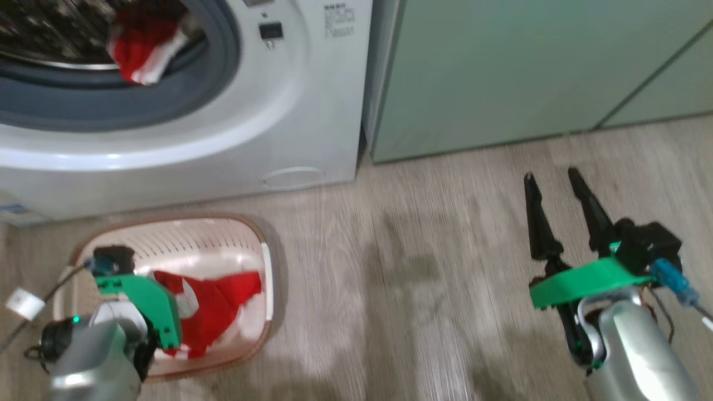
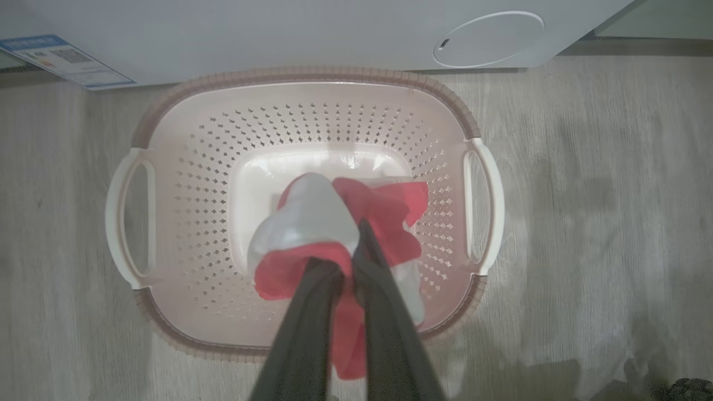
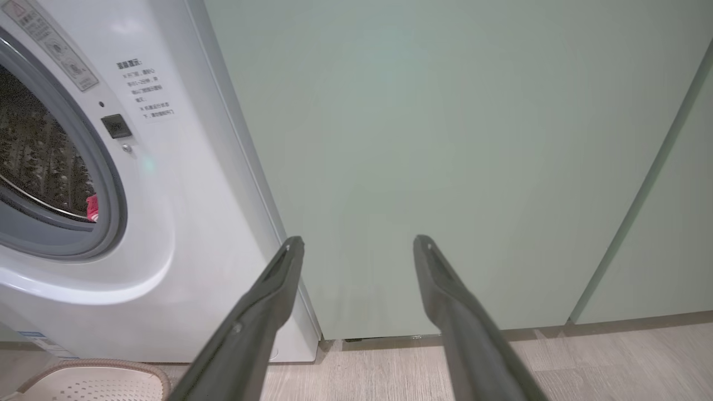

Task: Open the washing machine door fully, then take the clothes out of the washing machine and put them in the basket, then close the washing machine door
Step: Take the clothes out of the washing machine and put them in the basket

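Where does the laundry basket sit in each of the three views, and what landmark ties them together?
Head view: the basket is at lower left, below the washing machine.
Left wrist view: centre frame, seen from straight above.
Right wrist view: its rim peeks in at the bottom-left corner.
Shared landmark: the machine's white front, just beyond the basket in every view.

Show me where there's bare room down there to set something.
Inside the basket, the left half and the far strip by the washing machine are bare. The right and near side is crowded by the red garment pinched in the left claw. The floor between basket, green cabinet and open right claw is free.
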Tool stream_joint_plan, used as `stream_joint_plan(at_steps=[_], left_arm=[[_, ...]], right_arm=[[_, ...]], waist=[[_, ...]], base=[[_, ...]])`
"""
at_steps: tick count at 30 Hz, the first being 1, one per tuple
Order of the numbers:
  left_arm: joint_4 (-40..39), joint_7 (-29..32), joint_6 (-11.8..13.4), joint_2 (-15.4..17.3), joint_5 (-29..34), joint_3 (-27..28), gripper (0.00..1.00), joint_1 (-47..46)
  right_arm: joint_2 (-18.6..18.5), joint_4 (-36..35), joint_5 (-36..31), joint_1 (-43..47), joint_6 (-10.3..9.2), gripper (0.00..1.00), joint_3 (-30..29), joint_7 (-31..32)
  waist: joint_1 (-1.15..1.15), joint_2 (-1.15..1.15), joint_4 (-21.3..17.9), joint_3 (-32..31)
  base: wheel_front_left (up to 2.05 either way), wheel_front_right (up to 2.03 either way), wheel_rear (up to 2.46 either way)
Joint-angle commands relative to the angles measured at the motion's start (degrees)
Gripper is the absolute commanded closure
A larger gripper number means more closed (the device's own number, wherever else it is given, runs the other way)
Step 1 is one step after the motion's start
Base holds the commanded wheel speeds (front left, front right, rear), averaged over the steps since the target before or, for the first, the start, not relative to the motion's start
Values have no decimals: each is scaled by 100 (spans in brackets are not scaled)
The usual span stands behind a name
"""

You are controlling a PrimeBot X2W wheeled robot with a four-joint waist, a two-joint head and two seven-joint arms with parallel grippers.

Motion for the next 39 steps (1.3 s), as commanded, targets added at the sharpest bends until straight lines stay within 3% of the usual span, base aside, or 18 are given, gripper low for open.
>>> stream_joint_plan(at_steps=[1,11,17,18,19,20,21,33,39], left_arm=[[90,-83,-26,163,-69,206,100,-225],[718,-92,-110,183,-281,287,100,-881],[815,-144,-127,274,-405,351,99,-873],[821,-171,-128,280,-409,347,72,-862],[827,-225,-121,280,-429,361,52,-849],[832,-246,-120,270,-441,363,7,-829],[836,-277,-123,257,-434,342,0,-810],[833,-1546,-186,343,-569,312,0,-507],[333,-1809,-191,317,-759,139,0,-130]], right_arm=[[-50,-231,-57,-151,41,0,78,-36],[-16,-452,-192,-501,41,0,-41,-36],[56,-487,-232,-592,41,0,-43,-36],[69,-480,-234,-587,41,0,-41,-36],[80,-470,-233,-581,41,0,-41,-36],[89,-456,-230,-573,41,0,-43,-36],[96,-438,-227,-560,41,0,-46,-36],[88,-202,-117,-275,41,0,140,-36],[67,-65,-14,-39,41,0,302,-36]], waist=[[0,0,-124,354],[0,0,-204,1208],[0,0,-242,1335],[0,0,-243,1315],[0,0,-239,1286],[0,0,-232,1242],[0,0,-218,1190],[0,0,-160,114],[0,0,-179,-555]], base=[[0,0,0],[0,0,0],[0,0,0],[0,0,0],[0,0,0],[0,0,0],[0,0,0],[0,0,0],[0,0,0]])
